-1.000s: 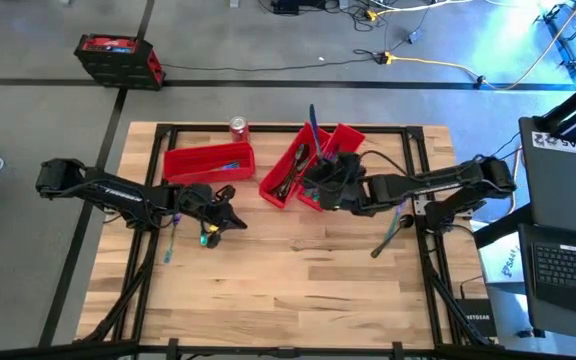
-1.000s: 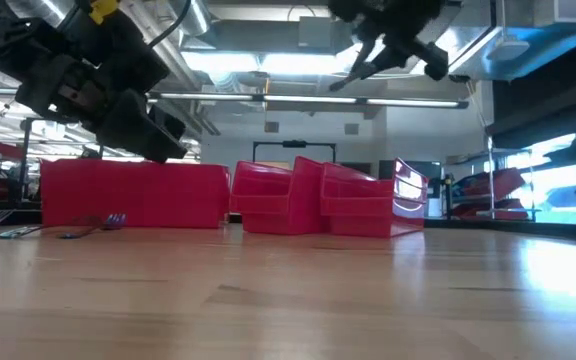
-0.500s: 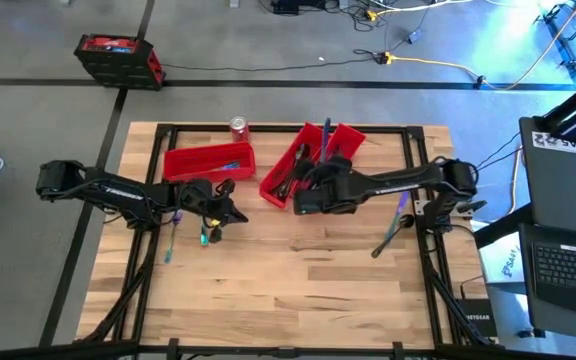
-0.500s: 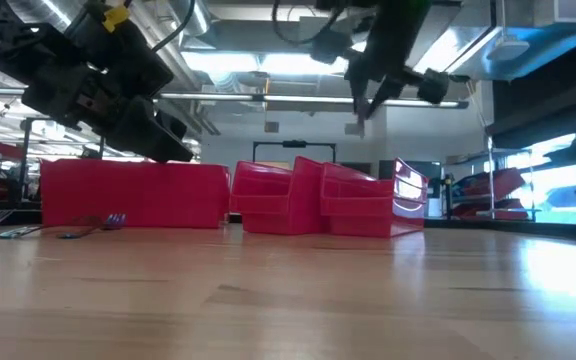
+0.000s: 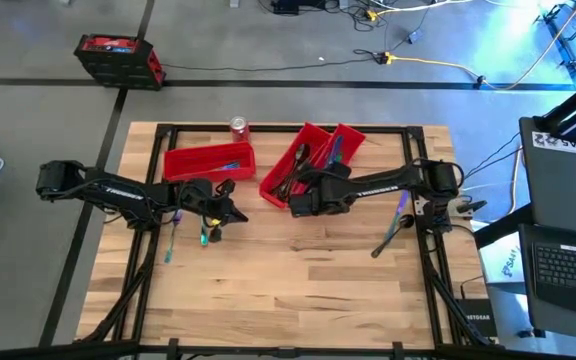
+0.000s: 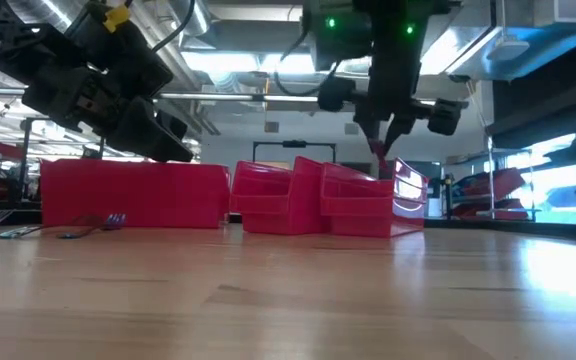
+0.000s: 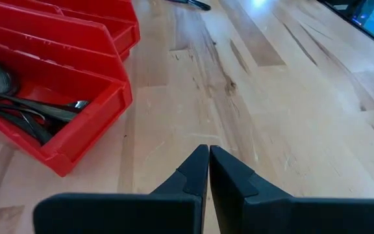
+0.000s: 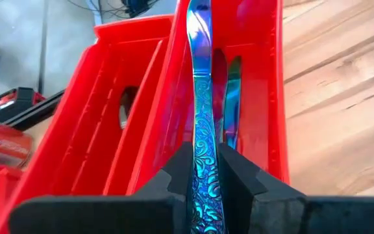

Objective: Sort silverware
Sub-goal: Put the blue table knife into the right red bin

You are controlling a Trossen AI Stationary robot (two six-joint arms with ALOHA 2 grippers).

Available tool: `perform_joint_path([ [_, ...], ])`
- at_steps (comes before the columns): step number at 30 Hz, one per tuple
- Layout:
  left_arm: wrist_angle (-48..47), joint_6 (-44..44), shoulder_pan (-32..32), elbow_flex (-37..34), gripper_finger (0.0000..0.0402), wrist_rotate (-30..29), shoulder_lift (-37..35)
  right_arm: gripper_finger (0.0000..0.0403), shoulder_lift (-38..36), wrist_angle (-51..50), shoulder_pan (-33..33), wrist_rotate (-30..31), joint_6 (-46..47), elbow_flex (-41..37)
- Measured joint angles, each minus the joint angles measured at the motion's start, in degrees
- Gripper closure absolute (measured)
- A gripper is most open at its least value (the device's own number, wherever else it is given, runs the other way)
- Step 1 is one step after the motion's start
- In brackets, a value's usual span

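My right gripper (image 8: 206,159) is shut on an iridescent blue-purple knife (image 8: 199,78), over the right-hand red bins (image 5: 333,150). In the low view it (image 6: 386,140) points down above those bins. Another iridescent piece (image 8: 232,97) lies in the bin beneath. My left gripper (image 7: 209,162) is shut and empty, above bare wood near the left bin (image 5: 208,162). Loose silverware (image 5: 173,235) lies flat on the table beside it, and more pieces (image 5: 393,222) lie near the right edge. Dark spoons (image 7: 24,110) rest in the middle bin. My right gripper pinches the knife by its patterned handle (image 8: 201,162) between the two fingers. The knife runs straight out ahead along the fingers. It is lifted clear, and its smooth free end (image 8: 199,26) hangs over a compartment of the red bin.
A red soda can (image 5: 238,127) stands at the far edge behind the left bin. Three red bins sit side by side across the table's far half. The near half of the wooden table (image 5: 288,290) is bare wood. A laptop (image 5: 568,265) sits off the right edge.
My right gripper has moved a little toward the table's left and has tipped from nearly level to pointing down over the right-hand bins, carrying the knife with it. The knife's free end has come down toward the bin.
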Motion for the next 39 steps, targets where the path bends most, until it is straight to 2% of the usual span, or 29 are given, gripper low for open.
perform_joint_path([
  [5, -0.50, -0.03, 0.00, 0.00, 0.0401, -0.03, 0.00, 0.0371, 1.37, -0.09, -2.14, -0.41, -2.19, -0.04],
  [10, -2.35, -0.02, 0.00, 0.02, 0.0401, -0.39, 0.00, 0.0348, 3.35, 1.49, -3.40, -2.20, -4.29, -0.07],
  [18, -4.54, -0.03, 0.00, 0.02, 0.0402, -0.44, 0.00, 0.0362, 4.86, 1.80, -4.13, -2.23, -4.65, -0.07],
  [26, -4.59, -0.02, 0.00, 0.02, 0.0402, -0.53, 0.00, 0.0313, 5.09, 1.91, -4.08, -1.34, -7.48, -0.07],
  [39, -4.49, 0.22, 0.00, 0.02, 0.0402, -1.22, 0.00, 0.0307, 4.20, 1.07, -2.88, 0.49, -10.72, 0.63],
])
